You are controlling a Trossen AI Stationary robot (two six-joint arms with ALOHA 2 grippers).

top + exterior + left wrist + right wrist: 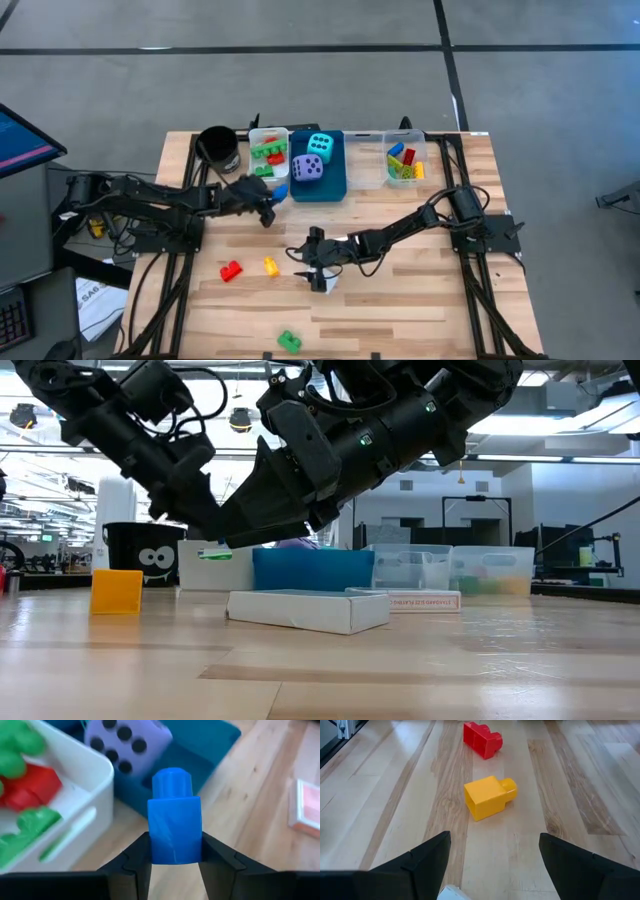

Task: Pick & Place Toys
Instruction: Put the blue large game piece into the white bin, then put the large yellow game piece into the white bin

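Left wrist view: a blue brick (174, 817) sits clamped between the left gripper (175, 862) fingers, stud outward, just beside the white bin (75, 815) and blue bin (210, 745). Right gripper (492, 865) hangs wide open and empty near the yellow brick (489, 796), red brick (482, 739) beyond.

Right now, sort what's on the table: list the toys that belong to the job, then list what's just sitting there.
Toys for the job:
- blue brick, held in the left gripper
- yellow brick
- red brick
- green brick
- purple die
- cyan die

Just sitting there:
- black cup
- white bin
- blue bin
- clear bin
- white box, below the open right gripper
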